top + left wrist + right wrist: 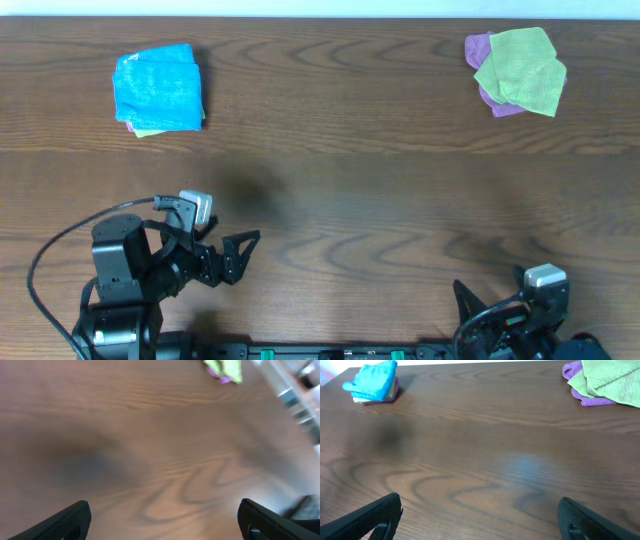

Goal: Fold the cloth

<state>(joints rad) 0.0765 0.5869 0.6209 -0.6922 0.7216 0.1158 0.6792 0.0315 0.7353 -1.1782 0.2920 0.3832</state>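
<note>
The bright blue cloth lies folded at the far left of the table, on top of a small stack with lime-green and purple edges showing beneath. It also shows in the right wrist view at the top left. My left gripper is open and empty near the front left, high over bare wood. My right gripper is open and empty at the front right. Both are far from the blue cloth.
A lime-green cloth lies crumpled over a purple cloth at the far right; they also show in the right wrist view and the left wrist view. The wooden table spans the view.
</note>
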